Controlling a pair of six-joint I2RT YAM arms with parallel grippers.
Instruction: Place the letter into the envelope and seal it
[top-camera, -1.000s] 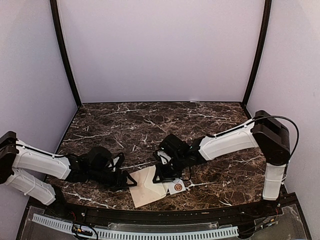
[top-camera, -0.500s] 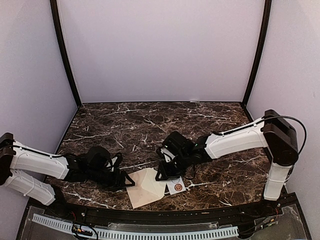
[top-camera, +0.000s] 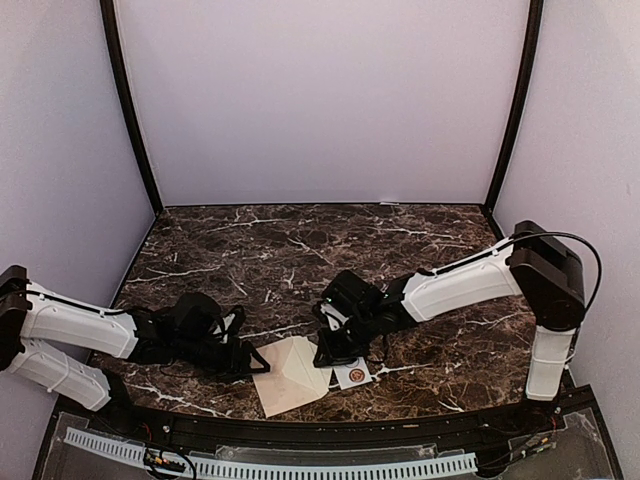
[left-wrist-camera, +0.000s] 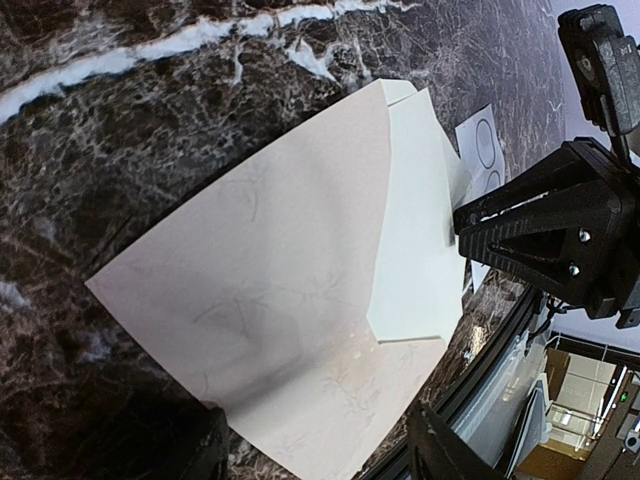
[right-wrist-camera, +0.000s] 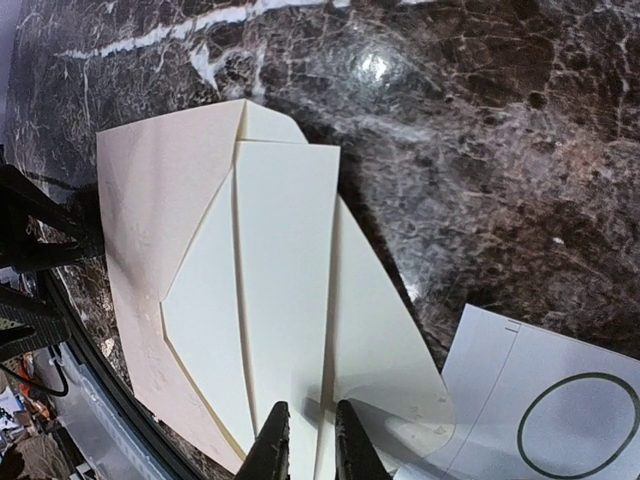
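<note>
The pinkish-tan envelope (top-camera: 278, 392) (left-wrist-camera: 250, 300) (right-wrist-camera: 140, 230) lies near the table's front edge. The paler, creased letter (top-camera: 308, 368) (left-wrist-camera: 420, 230) (right-wrist-camera: 285, 260) sticks out of its mouth toward the right and stands up like a tent. My right gripper (top-camera: 326, 357) (right-wrist-camera: 312, 445) is at the letter's right end. Its fingers (right-wrist-camera: 275, 445) are almost together on a raised crease of the letter. My left gripper (top-camera: 254, 362) (left-wrist-camera: 325, 455) is open. Its fingers (left-wrist-camera: 440, 455) are at the envelope's left edge.
A small white card printed with circles (top-camera: 353, 375) (right-wrist-camera: 545, 400) (left-wrist-camera: 485, 150) lies just right of the envelope, partly under the letter's end. The table's black front rail (top-camera: 300, 420) runs close in front of the envelope's near edge. Dark marble tabletop (top-camera: 300, 260) stretches behind both arms.
The pale paper at the envelope's mouth has barely changed shape. The right arm swung slightly out and came back. The left arm has barely moved.
</note>
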